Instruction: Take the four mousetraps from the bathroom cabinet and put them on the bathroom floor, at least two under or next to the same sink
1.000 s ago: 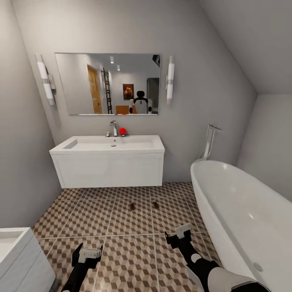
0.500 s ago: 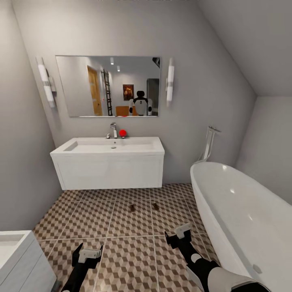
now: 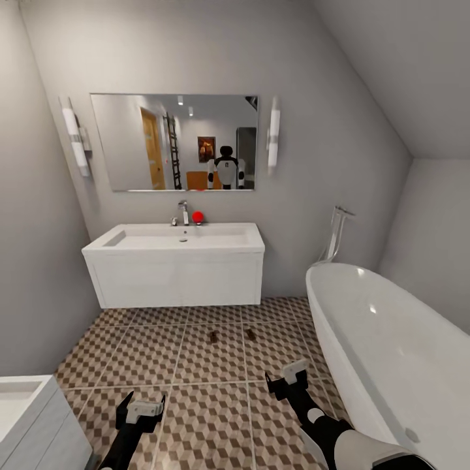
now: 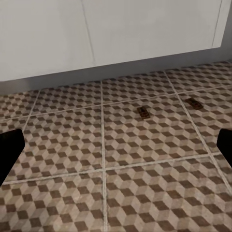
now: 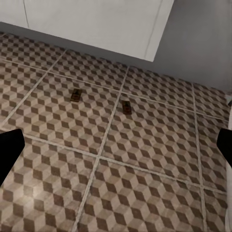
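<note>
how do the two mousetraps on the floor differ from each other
The left mousetrap lies in the middle of a tile of the bathroom floor; the right mousetrap lies beside a grout line. The right one sits nearer the bathtub; the left one sits closer to the middle of the bathroom sink. Both are small, flat, dark brown, lying ahead of the sink, apart from each other.

Open bathroom floor [image 3: 215,365] ahead. Bathtub [image 3: 391,352] blocks the right; cabinet [image 3: 32,424] near left; bathroom sink [image 3: 176,261] closes the far side.
</note>
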`<state>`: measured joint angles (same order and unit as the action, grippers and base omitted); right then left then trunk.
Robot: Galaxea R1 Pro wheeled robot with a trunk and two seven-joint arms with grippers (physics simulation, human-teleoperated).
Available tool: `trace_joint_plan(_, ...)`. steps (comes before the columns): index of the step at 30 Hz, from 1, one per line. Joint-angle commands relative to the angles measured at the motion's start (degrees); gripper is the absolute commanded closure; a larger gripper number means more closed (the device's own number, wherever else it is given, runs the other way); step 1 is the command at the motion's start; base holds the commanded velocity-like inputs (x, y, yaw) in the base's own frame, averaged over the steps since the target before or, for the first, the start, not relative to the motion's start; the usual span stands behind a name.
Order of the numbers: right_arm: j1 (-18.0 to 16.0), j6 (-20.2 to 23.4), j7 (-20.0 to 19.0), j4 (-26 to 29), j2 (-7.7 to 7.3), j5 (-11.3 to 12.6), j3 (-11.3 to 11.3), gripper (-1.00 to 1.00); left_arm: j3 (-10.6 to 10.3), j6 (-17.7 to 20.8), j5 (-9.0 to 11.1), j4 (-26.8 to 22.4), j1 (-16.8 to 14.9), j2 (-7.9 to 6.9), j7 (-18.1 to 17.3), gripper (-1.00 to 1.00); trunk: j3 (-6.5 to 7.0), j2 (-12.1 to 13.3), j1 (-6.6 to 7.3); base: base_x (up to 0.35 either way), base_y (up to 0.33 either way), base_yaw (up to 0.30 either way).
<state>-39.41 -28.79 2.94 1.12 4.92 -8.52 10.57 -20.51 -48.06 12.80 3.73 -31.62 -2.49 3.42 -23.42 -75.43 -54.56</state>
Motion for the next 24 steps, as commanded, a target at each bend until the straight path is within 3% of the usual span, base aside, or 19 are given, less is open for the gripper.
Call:
trace_joint_plan(1, -0.1, -0.1, 0.3, -0.1, 0.01, -0.4, 0.1, -1.00, -0.5, -0.3, 0.1, 0.2, -0.1, 0.03, 0.4, -1.00, 0.12, 0.4, 0.23, 0.000, 0.000, 0.000)
trace_joint_plan(24, 0.0, -0.1, 0.3, -0.1, 0.01, -0.4, 0.1, -1.00, -0.5, -0.2, 0.1, 0.2, -0.1, 0.03, 0.4, -1.00, 4.25, 9.6, 5.28, 0.000, 0.000, 0.000)
